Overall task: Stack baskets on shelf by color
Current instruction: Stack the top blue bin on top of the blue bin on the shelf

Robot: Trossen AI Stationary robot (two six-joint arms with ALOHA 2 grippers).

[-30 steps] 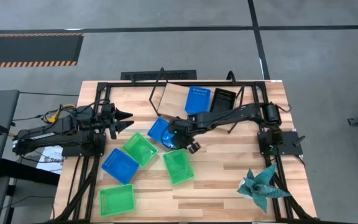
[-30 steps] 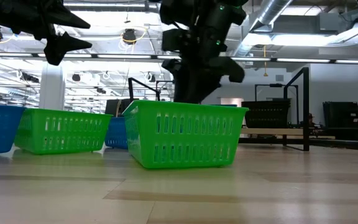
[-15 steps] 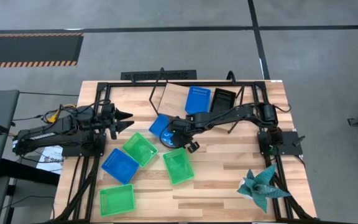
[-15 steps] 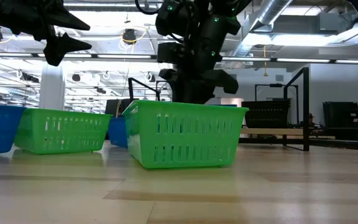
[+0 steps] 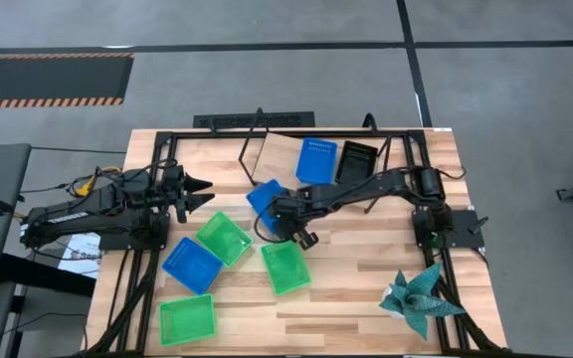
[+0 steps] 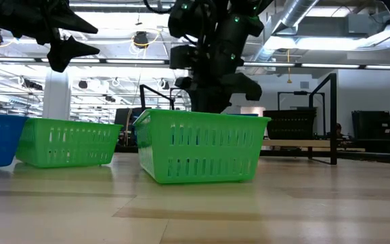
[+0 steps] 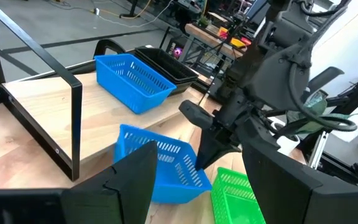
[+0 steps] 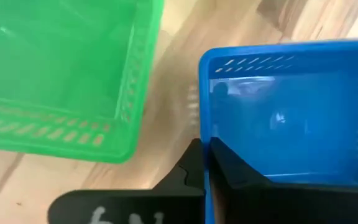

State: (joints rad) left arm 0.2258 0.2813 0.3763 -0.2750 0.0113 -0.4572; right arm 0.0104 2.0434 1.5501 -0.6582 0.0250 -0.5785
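Observation:
My right gripper (image 5: 283, 214) is shut on a blue basket (image 5: 264, 195) just in front of the shelf (image 5: 279, 151). The shelf is a light wooden board on black wire legs. One blue basket (image 5: 316, 159) and one black basket (image 5: 356, 159) stand on it side by side. On the table lie three green baskets (image 5: 224, 239) (image 5: 285, 267) (image 5: 187, 320) and another blue basket (image 5: 190, 264). My left gripper (image 5: 207, 192) hangs open above the table's left part, pointing toward the held basket and touching nothing. My right gripper pinches the blue basket's rim wall (image 8: 205, 140), one finger (image 8: 188, 165) outside it and the other finger (image 8: 229, 165) inside the basket. The fingers slant down from the table's right side. The basket (image 7: 157, 163) sits tilted in the hold; whether its low corner touches the table I cannot tell.
The nearest green basket (image 8: 61, 74) lies close beside the held one. A teal folded-paper plant (image 5: 418, 294) stands at the table's near right corner. The shelf's black wire legs (image 7: 73, 118) stand between my left gripper and the shelf's baskets. Bare board (image 5: 272, 149) shows at the shelf's left.
My right gripper has shut on the blue basket's rim. The basket has turned and tipped up; in the low view its end no longer shows at table level beside the green basket.

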